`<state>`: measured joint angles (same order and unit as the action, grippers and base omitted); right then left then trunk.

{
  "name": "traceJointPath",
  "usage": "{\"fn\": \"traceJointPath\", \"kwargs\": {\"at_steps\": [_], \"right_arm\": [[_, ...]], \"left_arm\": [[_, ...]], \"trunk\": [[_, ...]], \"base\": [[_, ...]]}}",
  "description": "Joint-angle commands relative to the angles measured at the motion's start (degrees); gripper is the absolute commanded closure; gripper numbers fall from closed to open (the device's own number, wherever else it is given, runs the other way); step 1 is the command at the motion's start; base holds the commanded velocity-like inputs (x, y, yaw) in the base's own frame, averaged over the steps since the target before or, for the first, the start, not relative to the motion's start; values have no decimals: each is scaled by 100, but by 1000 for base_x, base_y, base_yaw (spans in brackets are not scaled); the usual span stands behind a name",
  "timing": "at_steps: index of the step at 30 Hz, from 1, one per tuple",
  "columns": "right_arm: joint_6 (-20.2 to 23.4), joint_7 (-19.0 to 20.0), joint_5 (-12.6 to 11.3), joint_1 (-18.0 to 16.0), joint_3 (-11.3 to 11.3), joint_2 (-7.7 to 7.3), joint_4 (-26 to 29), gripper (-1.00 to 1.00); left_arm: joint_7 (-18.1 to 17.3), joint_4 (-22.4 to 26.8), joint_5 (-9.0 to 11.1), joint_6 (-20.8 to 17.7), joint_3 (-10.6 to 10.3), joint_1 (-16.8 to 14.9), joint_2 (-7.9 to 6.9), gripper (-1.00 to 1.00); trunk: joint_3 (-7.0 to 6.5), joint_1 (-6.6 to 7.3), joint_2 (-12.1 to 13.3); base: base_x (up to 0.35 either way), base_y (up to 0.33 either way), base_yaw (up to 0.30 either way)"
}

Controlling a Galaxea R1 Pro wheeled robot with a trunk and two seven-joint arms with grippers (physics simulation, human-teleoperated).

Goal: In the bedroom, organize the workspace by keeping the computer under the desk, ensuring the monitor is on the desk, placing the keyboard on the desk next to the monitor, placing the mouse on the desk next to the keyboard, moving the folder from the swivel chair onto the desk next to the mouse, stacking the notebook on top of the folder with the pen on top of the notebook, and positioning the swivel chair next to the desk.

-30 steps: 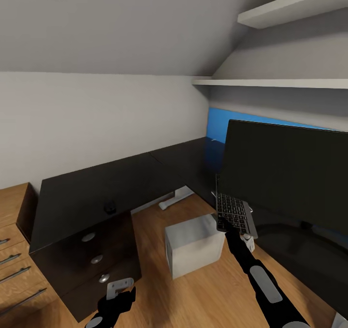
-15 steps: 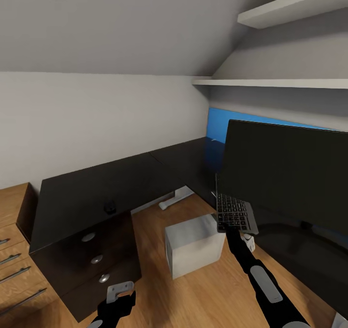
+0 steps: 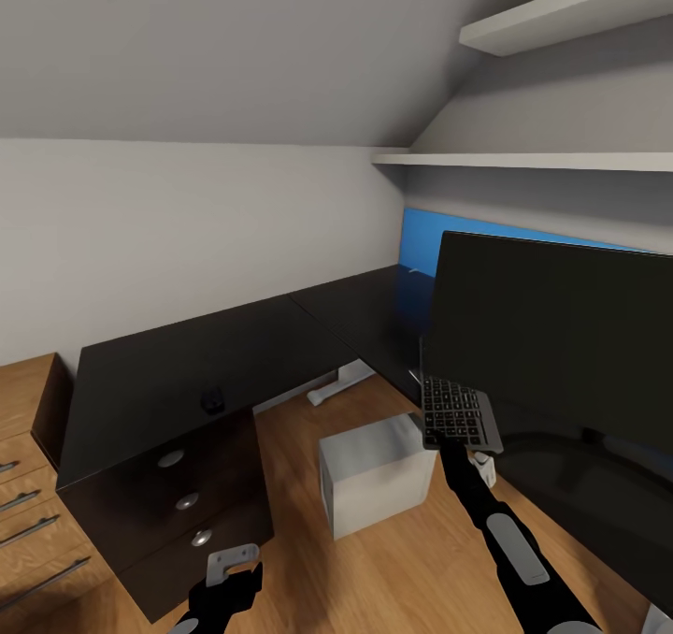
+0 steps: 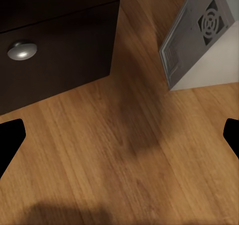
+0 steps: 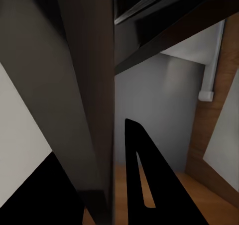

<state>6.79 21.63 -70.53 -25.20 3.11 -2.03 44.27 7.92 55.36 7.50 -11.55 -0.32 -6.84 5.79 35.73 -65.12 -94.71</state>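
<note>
The slim grey black-keyed keyboard is gripped tight by the right gripper beside the wide black monitor; the left gripper is spread wide, nothing held.

One desk, one monitor, one keyboard, one mouse and one computer are up on the head view. Three round silver drawer knobs show on the desk front, two wall shelves sit above, and one blue wall panel peeks behind the monitor. Two grippers: the left gripper low, the right gripper at the keyboard.

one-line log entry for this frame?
right gripper: shut on keyboard, held by monitor | left gripper: open, idle | mouse: on desk
</note>
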Motion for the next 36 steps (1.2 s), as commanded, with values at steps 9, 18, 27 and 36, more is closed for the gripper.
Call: {"fn": "traceJointPath", "kwargs": {"at_steps": [9,18,27,36], "right_arm": [[98,34,-72,-2,31,1,-14,100],[353,44,-75,-2,98,1,-7,100],[384,43,-75,-2,131,1,-6,100],[384,46,-75,-2,136,1,-6,100]], "left_arm": [[32,10,59,-27,-3,-1,1,-100],[26,10,59,-29,0,-1,1,-100],[30,10,59,-24,-3,-1,1,-100],[34,10,52,-30,2,-1,1,-100]], "trunk": [[6,0,-3],[6,0,-3],[-48,66,118],[-48,66,118]], "base": [[0,0,0],[0,0,0],[0,0,0],[0,0,0]]}}
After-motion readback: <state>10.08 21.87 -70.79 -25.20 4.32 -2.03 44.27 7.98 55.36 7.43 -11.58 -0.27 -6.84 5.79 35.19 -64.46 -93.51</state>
